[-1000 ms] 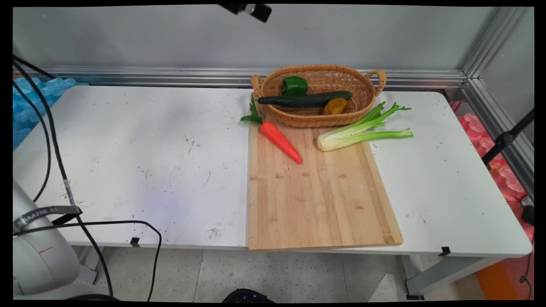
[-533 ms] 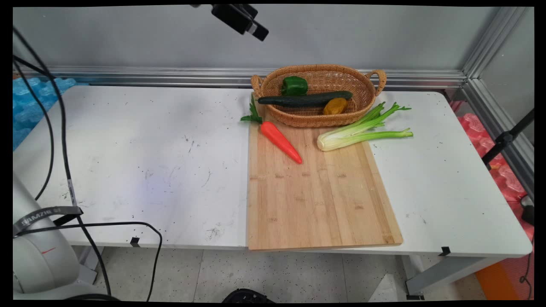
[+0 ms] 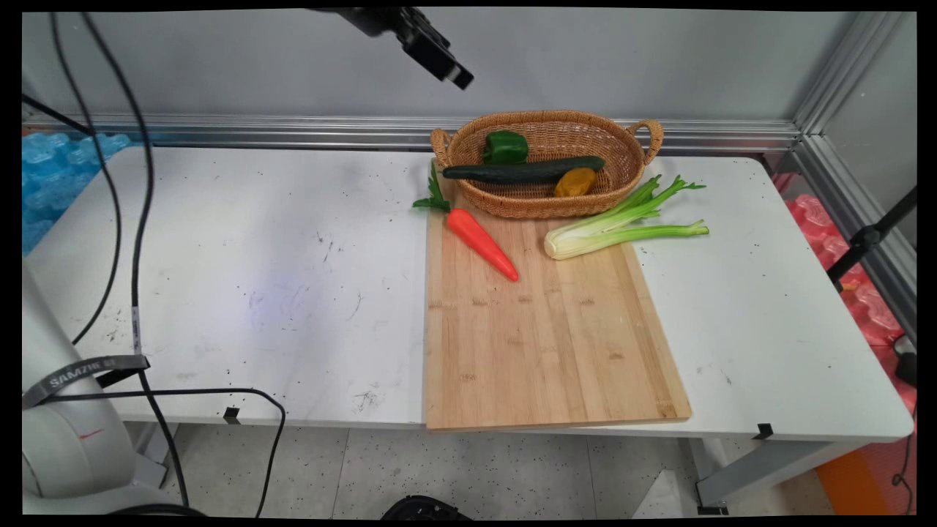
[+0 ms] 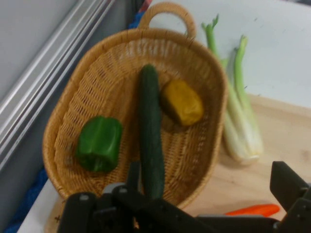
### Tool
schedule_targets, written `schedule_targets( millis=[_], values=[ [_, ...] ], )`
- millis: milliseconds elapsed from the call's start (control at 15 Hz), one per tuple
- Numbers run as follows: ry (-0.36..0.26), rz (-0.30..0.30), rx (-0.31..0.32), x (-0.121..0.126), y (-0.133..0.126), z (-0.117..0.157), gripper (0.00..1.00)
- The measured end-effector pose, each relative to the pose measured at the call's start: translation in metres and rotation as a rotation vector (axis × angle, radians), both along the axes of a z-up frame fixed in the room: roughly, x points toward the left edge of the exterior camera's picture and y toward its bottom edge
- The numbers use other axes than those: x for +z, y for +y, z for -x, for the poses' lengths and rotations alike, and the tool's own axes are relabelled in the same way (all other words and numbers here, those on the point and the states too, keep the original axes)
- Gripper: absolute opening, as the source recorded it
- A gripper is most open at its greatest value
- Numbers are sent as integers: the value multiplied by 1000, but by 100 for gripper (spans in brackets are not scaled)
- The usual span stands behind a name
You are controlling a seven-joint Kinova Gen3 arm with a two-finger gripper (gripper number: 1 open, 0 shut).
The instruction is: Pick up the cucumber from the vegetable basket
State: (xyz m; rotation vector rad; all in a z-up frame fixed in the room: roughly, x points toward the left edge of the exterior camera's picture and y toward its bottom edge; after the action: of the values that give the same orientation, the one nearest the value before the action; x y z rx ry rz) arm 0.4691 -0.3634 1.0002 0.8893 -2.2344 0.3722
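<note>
The pincer (image 3: 448, 64) is hanging high over the counter (image 3: 219, 241), fingers standing wide and holding nothing; it is sitting lower and further right than a second ago, nearest the basket (image 3: 527, 207). Below, a carrot (image 3: 483, 244) is lying on the board (image 3: 549, 344); the basket is holding a green pepper (image 3: 505, 146), cucumber (image 3: 523, 170) and yellow piece (image 3: 575, 181); celery (image 3: 615, 227) is resting just beside it.

A wicker basket (image 3: 622, 157) holds cucumber (image 3: 523, 171) and peppers; carrot (image 3: 482, 242) and celery (image 3: 622, 227) lie on the board (image 3: 549, 344).
</note>
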Motion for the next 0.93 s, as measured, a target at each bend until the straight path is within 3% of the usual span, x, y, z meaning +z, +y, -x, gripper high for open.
schedule_targets(
  millis=[933],
  values=[
    [-107, -127, 131, -107, -97, 72, 100]
  ],
)
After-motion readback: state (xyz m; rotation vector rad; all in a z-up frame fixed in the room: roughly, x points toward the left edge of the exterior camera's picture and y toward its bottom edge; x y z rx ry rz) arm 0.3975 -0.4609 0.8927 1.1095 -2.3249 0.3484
